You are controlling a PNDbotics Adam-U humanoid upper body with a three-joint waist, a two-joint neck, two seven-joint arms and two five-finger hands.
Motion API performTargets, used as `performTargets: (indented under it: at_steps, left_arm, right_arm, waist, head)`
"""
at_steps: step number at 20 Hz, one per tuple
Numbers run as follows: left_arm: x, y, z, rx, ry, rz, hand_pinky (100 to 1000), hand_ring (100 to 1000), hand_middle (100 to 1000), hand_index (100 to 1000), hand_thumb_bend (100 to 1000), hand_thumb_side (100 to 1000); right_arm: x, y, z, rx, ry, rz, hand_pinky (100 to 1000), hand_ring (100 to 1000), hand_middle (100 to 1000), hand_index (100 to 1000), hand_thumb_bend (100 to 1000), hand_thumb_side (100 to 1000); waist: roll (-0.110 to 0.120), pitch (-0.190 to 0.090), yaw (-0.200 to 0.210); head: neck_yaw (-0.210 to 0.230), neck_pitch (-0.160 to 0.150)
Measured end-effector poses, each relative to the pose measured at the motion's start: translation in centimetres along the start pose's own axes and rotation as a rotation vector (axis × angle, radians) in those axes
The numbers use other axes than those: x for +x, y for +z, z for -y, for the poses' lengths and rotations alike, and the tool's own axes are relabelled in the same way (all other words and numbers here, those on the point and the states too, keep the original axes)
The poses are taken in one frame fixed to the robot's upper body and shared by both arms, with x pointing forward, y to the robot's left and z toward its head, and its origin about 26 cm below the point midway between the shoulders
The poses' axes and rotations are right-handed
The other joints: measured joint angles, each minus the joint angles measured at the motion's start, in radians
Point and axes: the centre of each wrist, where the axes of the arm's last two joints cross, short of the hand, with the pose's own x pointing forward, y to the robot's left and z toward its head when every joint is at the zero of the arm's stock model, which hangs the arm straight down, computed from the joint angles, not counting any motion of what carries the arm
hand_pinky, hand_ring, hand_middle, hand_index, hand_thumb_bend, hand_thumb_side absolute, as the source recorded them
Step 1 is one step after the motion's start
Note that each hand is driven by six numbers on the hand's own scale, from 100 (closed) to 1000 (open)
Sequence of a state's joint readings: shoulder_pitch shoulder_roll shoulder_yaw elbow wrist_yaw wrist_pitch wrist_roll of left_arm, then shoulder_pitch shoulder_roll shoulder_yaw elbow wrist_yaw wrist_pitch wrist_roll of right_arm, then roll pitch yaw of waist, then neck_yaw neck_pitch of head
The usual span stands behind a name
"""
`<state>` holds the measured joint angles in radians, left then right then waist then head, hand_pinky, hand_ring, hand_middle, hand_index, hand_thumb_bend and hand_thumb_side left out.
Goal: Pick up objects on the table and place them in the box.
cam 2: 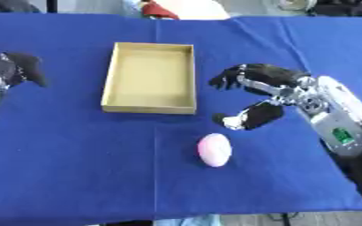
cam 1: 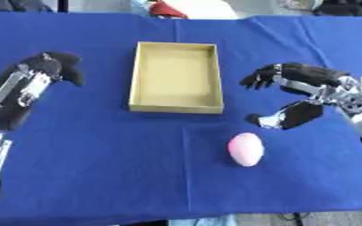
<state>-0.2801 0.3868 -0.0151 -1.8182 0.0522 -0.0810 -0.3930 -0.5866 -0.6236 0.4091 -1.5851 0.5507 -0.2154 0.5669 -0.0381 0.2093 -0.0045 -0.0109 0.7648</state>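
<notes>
In the left eye view, a shallow tan box [cam 1: 175, 77] sits open and empty on the blue-covered table [cam 1: 99, 167], near its middle, where either arm can reach it. A pink egg-shaped object [cam 1: 246, 149] lies on the cloth nearer the robot, just past the box's near right corner and apart from it. The right hand [cam 1: 296, 95] hangs above the cloth to the right of the box, beyond the egg, its fingers [cam 1: 255, 78] spread forward and its thumb dropped below them, holding nothing; that open shape looks like a readied grasp for the egg, which lies just below and to the left of the thumb. The left hand [cam 1: 49, 66] rests at the left of the box, well away from it, fingers drooping relaxed and empty, seemingly idle.

In the right eye view, the right hand shows more of its silver wrist, and a clear gap separates thumb tip from egg, so nothing is gripped yet. The box interior is bare.
</notes>
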Motion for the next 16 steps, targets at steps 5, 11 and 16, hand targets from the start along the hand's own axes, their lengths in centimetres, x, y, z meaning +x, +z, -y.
performTargets:
  at_steps: [5,11,16]
  left_arm:
    - [-0.13,0.03,0.0,-0.001,0.0,-0.006,733,600,573,775,100,819]
    - [-0.17,0.07,0.02,-0.003,-0.005,-0.01,734,600,574,775,100,821]
    - [-0.25,0.17,0.06,-0.005,-0.004,-0.013,735,601,574,775,100,822]
  right_arm:
    - [0.01,-0.18,-0.21,0.07,0.02,0.018,728,762,771,917,510,687]
    - [-0.13,0.03,-0.07,0.112,0.035,0.028,730,764,773,916,532,696]
    - [0.0,0.22,0.29,0.142,0.041,0.045,729,764,773,914,527,705]
  waist:
    - [-0.001,0.0,0.002]
    - [-0.005,0.0,0.0]
    - [-0.007,0.0,-0.001]
  head:
    - [0.001,0.0]
    - [0.005,0.0]
    - [0.008,0.0]
